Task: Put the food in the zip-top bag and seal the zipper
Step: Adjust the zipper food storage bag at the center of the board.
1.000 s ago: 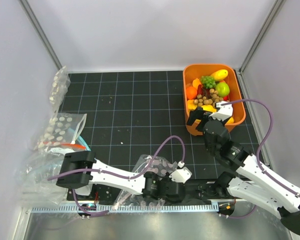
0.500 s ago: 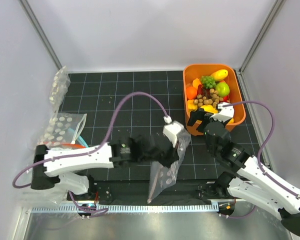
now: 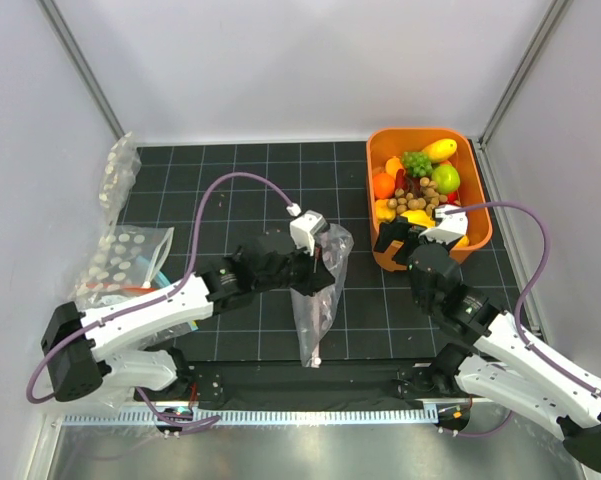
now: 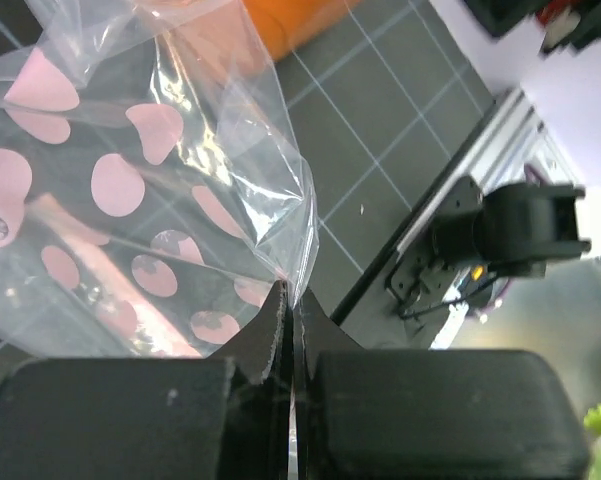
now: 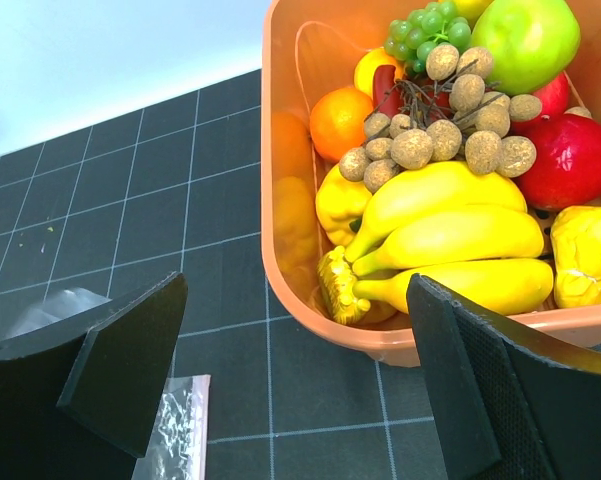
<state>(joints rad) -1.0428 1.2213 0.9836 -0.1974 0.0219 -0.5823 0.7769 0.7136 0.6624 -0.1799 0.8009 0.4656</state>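
Left gripper [image 4: 288, 305] pinches bag [image 3: 315, 300] corner. Bag's been lifted from table's [image 3: 230, 200] near edge to mid-table, hanging. Right gripper [image 5: 295, 360] spread beside far-right tub [image 3: 380, 200] — food [image 5: 435, 235] all inside, none bagged.

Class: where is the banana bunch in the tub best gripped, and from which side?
Across the banana bunch mid-length, from above: it lies uppermost in the orange tub along its near wall, sides exposed; the open right gripper should straddle it.
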